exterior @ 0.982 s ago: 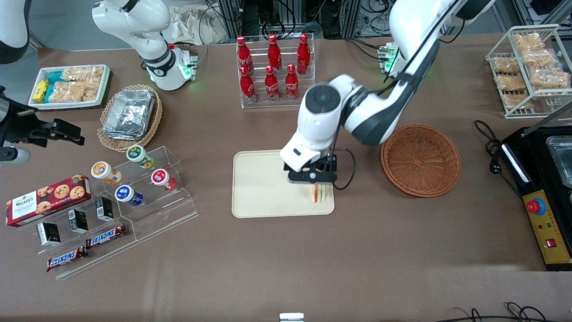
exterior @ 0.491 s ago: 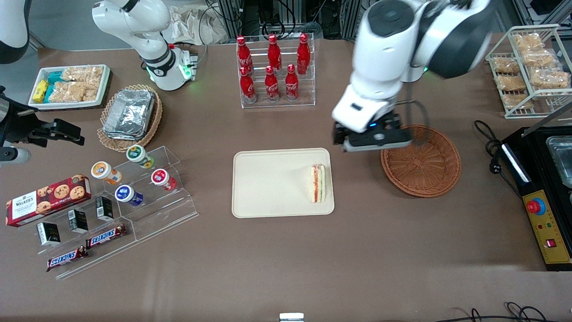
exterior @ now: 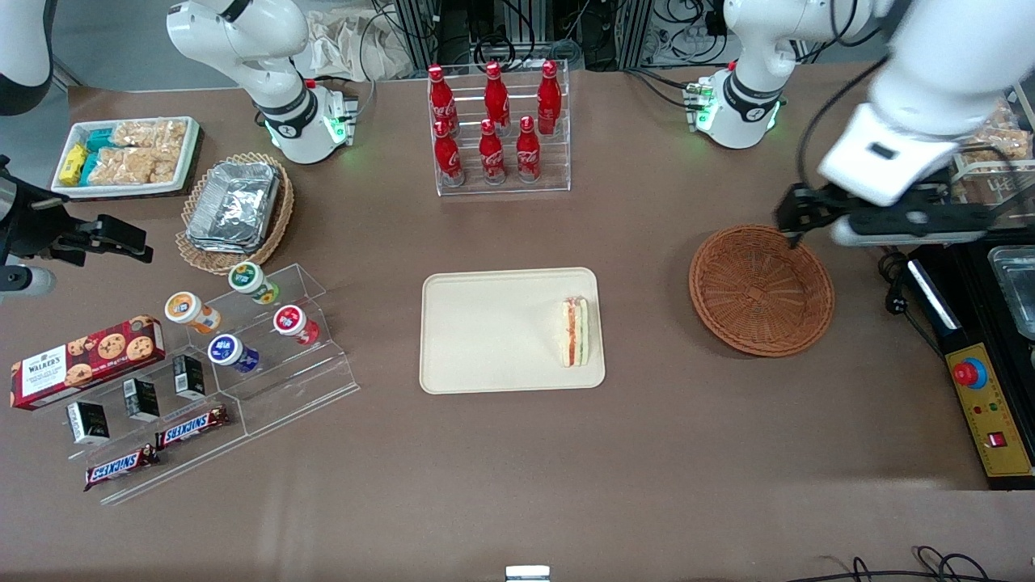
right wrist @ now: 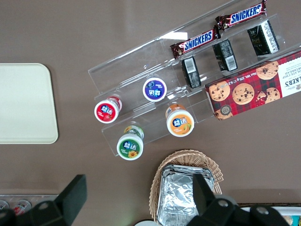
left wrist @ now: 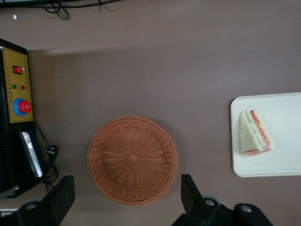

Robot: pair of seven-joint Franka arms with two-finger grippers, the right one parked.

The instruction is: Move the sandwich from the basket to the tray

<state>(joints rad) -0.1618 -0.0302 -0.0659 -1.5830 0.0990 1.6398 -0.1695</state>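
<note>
The sandwich (exterior: 575,331) (left wrist: 254,133) lies on the cream tray (exterior: 485,339) (left wrist: 282,162), near the tray's edge that faces the basket. The reddish-brown wicker basket (exterior: 760,289) (left wrist: 132,160) holds nothing. My gripper (exterior: 884,218) (left wrist: 124,202) hangs high in the air over the basket's rim on the working arm's side, well apart from the sandwich. It is open, its fingers (left wrist: 189,194) spread wide with nothing between them.
A black control box with a red button (exterior: 990,380) (left wrist: 18,106) and its cable (exterior: 888,259) sit beside the basket toward the working arm's end. A wire rack of bagged snacks (exterior: 954,121) and a rack of cola bottles (exterior: 495,129) stand farther from the front camera.
The gripper rose and swung away past the basket toward the working arm's end. The sandwich stays lying on the tray.
</note>
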